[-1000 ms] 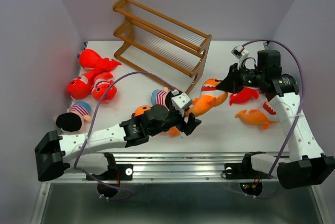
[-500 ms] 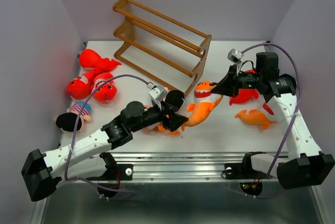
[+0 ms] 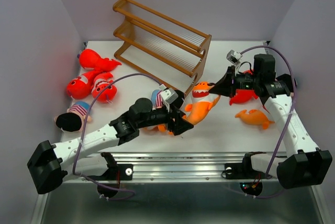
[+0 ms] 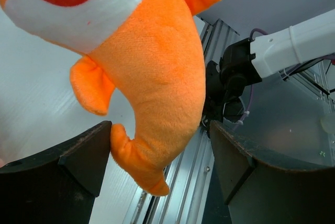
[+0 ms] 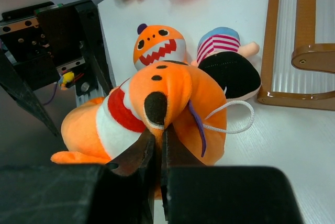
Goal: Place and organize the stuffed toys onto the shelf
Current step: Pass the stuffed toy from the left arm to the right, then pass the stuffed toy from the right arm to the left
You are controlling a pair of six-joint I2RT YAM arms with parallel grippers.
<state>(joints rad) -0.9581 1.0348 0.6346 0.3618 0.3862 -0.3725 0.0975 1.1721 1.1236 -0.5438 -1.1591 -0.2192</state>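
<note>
The white bench [image 3: 225,132] carries the wooden shelf [image 3: 200,62] at its far middle. A cluster of red plush toys [image 3: 78,87] lies at far left, a striped doll [image 3: 70,118] nearer, and an orange fish [image 3: 254,117] at right.

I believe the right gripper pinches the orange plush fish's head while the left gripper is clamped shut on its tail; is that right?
No: the left wrist view shows the left gripper open, jaws either side of the tail. The right gripper does pinch the head of the orange plush fish.

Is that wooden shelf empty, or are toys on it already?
Empty: the shelf shows only bare rails; the stuffed toys in view are all off it.
</note>
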